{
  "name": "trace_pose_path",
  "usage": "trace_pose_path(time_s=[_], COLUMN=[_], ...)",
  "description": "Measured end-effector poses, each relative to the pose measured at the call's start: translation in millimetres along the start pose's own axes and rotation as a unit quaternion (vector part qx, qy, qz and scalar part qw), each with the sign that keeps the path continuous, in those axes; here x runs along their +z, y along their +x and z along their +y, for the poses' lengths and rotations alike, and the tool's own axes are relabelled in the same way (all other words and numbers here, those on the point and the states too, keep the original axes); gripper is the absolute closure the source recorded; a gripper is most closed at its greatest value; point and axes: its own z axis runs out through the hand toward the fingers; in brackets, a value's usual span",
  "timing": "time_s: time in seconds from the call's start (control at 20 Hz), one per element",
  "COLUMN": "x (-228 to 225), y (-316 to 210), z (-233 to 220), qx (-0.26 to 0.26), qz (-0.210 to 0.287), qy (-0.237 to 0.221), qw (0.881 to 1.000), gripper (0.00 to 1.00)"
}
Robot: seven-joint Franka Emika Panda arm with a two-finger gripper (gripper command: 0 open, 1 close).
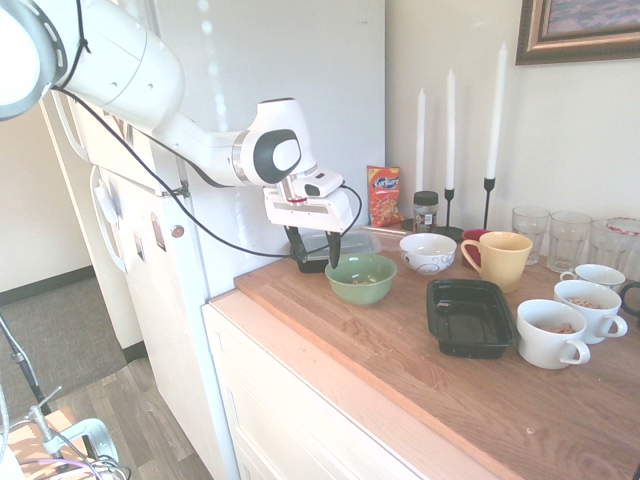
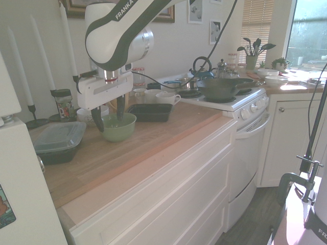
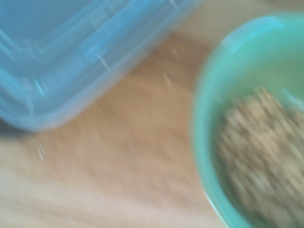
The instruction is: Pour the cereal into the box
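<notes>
My end effector point(image 1: 313, 252) hangs left of centre with its fingers apart and empty, above the near rim of the green bowl point(image 1: 361, 279). The cereal point(image 3: 266, 156), blurred but apparently tan pieces, lies in that bowl. The box point(image 1: 469, 316) sits empty on the bench point(image 1: 400, 370), right of centre.

The wrist view is blurred — the bowl point(image 3: 209, 142) and lidded container point(image 3: 71, 52) are cut off at its edges.
</notes>
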Motion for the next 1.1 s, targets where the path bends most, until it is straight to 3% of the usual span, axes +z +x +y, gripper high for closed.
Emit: trace_pose_path(time_s=[0.45,0.5,1.1], x=[60,65,86], y=[15,16,43], z=[-21,-24,-33], qx=[-0.011,-0.012,-0.005], qz=[0.021,0.021,0.032], qy=[-0.012,-0.014,-0.026], qw=[1.000,1.000,0.999], gripper=[0.00,1.00,1.00])
